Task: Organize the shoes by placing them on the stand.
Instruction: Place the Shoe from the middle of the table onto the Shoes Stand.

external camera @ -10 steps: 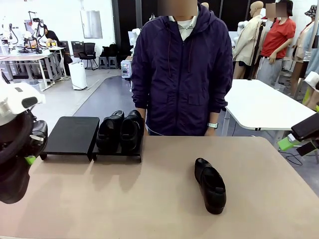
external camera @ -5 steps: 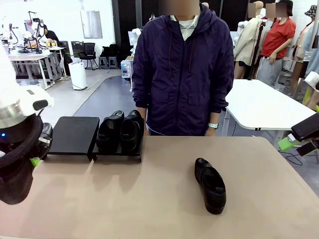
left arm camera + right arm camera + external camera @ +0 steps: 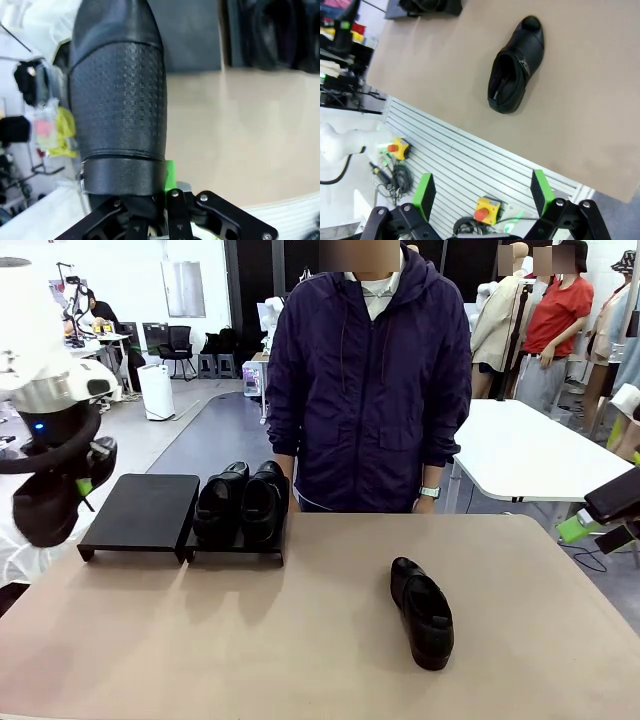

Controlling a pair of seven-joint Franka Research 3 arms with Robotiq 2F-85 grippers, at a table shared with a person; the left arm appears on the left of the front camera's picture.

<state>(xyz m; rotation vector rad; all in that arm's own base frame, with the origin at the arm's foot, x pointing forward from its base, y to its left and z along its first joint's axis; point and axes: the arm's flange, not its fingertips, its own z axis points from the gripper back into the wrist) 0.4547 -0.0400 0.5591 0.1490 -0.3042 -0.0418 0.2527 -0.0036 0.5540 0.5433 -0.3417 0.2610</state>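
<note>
Black panels, two side by side, make up the stand point(image 3: 185, 545), which sits at 10 o'clock on the tabletop point(image 3: 300, 660), near the far edge where a person point(image 3: 370, 390) stands.

1. Stand contents
- Left panel point(image 3: 145, 508): bare.
- Right panel point(image 3: 235, 552): carries a pair point(image 3: 250, 505) of shoes, side by side and touching. Their long axes run from 12 to 6 o'clock, up the slope of the panel. Which end is the toe cannot be told.

2. Loose shoe
- The loose shoe point(image 3: 422, 612) lies on its sole on the tabletop at 4 o'clock from the centre, well apart from the stand.
- Its long axis runs roughly from 12 to 6 o'clock. In the right wrist view the toe points toward the far side and the opening lies toward the robot's edge.

3. Held shoe
- The left pincer point(image 3: 88, 472) is clamped on the heel end of the held shoe point(image 3: 117, 100), raised clear of the tabletop at 9 o'clock of the stand.
- In the left wrist view the patterned upper faces the camera. The long axis follows the fingers, with the toe pointing away from the pincer.
- In the front view the shoe hangs below the pincer, with its toe down toward 7 o'clock.

4. Right pincer
- The right pincer point(image 3: 482, 192) has its jaws wide apart and holds nothing. It is at 3 o'clock, beyond the tabletop edge.
</note>
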